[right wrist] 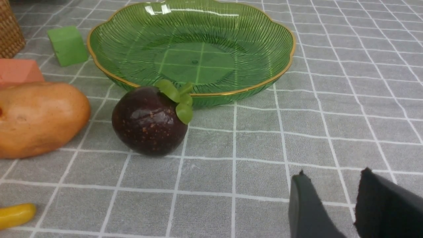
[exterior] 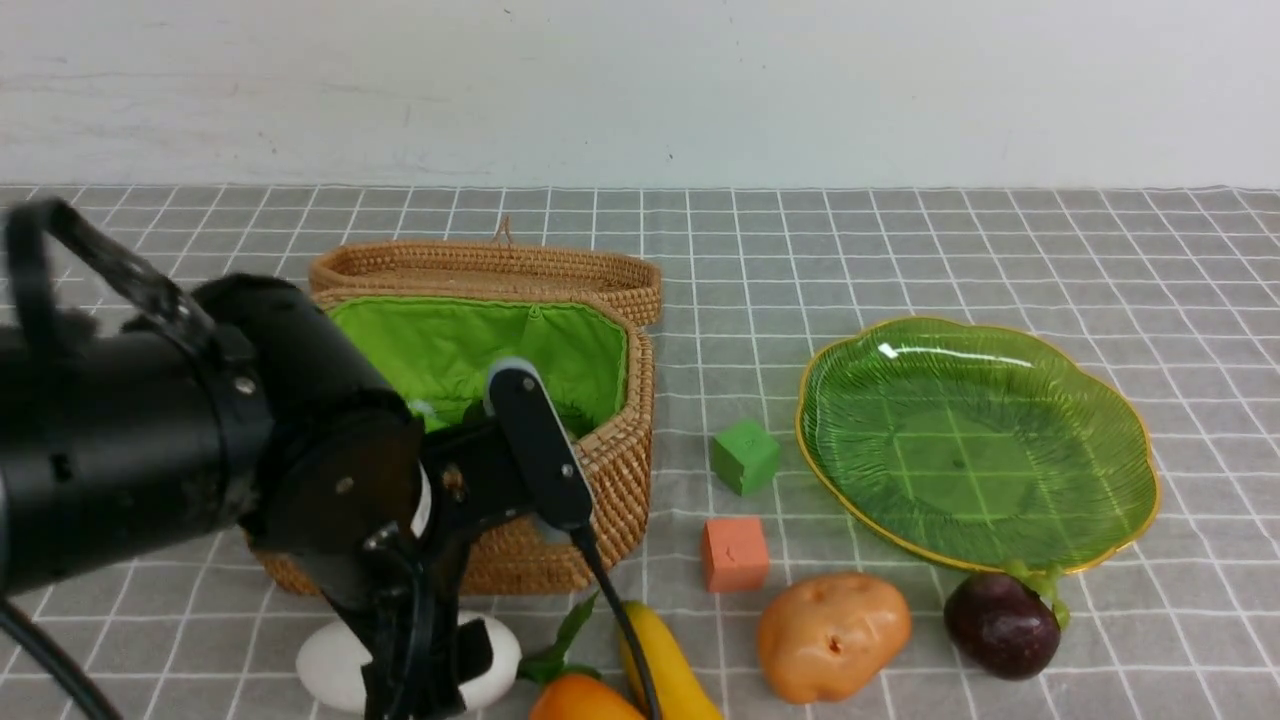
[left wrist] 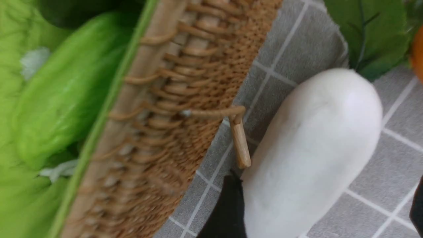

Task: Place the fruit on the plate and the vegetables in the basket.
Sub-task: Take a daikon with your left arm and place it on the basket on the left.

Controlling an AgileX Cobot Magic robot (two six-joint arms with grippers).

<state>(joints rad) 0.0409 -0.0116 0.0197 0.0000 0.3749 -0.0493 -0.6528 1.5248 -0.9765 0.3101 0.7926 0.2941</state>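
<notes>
White radish [left wrist: 314, 155] sits between the fingers of the left gripper [left wrist: 324, 188]. The jaws are spread wider than the root and nothing is clamped yet. The basket-side finger [left wrist: 228, 208] is touching or just beside the white skin, and the other finger shows only at the frame edge, apart from the radish. The radish's long axis runs crosswise under the claw, parallel to the near wall of the basket [exterior: 610, 450]. White shows on both sides of the claw in the front view, and the leaves [exterior: 560, 650] trail off toward the robot's right. The closing line therefore crosses the narrow width at roughly mid-body, which I judge the correct grasp. The basket wall stands immediately beyond the far finger, and a wooden toggle [left wrist: 240, 145] hangs just ahead of that fingertip, so it may snag. The next move looks like close, lift, and carry forward over the rim. The left arm is clearly the nearer one. The right gripper [right wrist: 347, 205] is partly open and empty, with the mangosteen [right wrist: 150, 120] ahead of it, just short of the plate [right wrist: 231, 92].
</notes>
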